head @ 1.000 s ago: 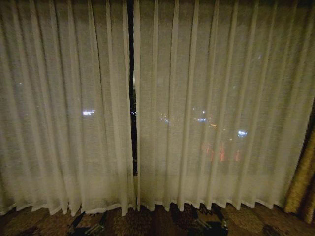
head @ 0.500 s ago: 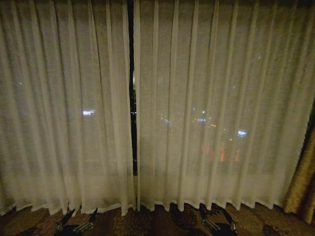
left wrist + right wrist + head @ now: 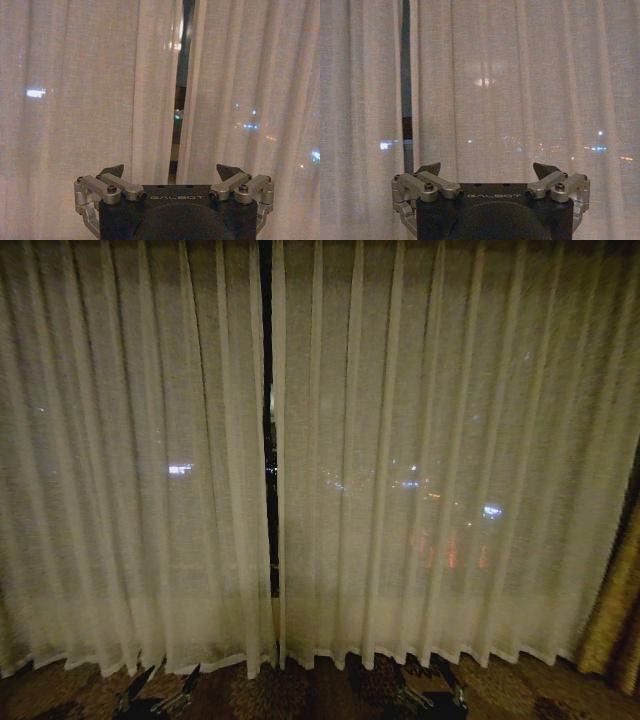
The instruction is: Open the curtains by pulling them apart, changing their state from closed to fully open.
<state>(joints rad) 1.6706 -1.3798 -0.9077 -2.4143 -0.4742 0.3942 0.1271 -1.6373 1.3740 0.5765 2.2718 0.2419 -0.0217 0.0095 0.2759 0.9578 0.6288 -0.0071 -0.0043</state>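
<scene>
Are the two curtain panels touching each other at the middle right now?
Apart. The head view shows a dark vertical gap between the left curtain panel and the right curtain panel, running top to hem; the left wrist view shows the same slit.

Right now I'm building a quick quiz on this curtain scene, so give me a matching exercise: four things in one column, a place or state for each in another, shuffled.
Things:
1. left claw
2. right claw
3. curtains
4. golden-brown drape

Places or states:
A. hangs at the far right edge, beside the sheer panel
B. open, low in front of the left panel's hem
C. nearly closed, a narrow dark gap between the panels
D. open, low in front of the right panel's hem

Pairs: 1-B, 2-D, 3-C, 4-A
</scene>
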